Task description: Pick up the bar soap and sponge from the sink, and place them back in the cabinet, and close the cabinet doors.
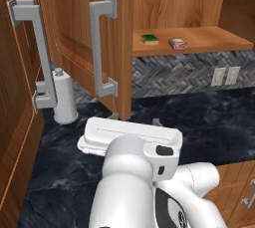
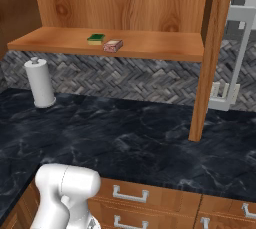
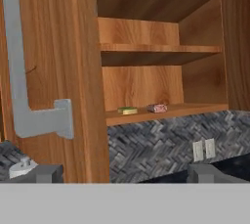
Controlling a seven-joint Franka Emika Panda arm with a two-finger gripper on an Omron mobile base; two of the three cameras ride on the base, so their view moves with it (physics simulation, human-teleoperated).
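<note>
- The sponge (image 1: 149, 39) and bar soap (image 1: 177, 43) sit side by side, slightly apart, on the open cabinet (image 1: 179, 3)'s lowest shelf (image 1: 209, 38); only door-closing appears to remain.
- The pincer (image 3: 124, 173), fingertips spread and holding nothing, faces the left door (image 3: 53, 71)'s handle (image 3: 22, 91); next it must swing the door shut.

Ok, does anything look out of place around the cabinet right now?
Nothing spilled or damaged. The sponge and soap sit side by side on the cabinet's shelf, but the doors hang wide open.
</note>
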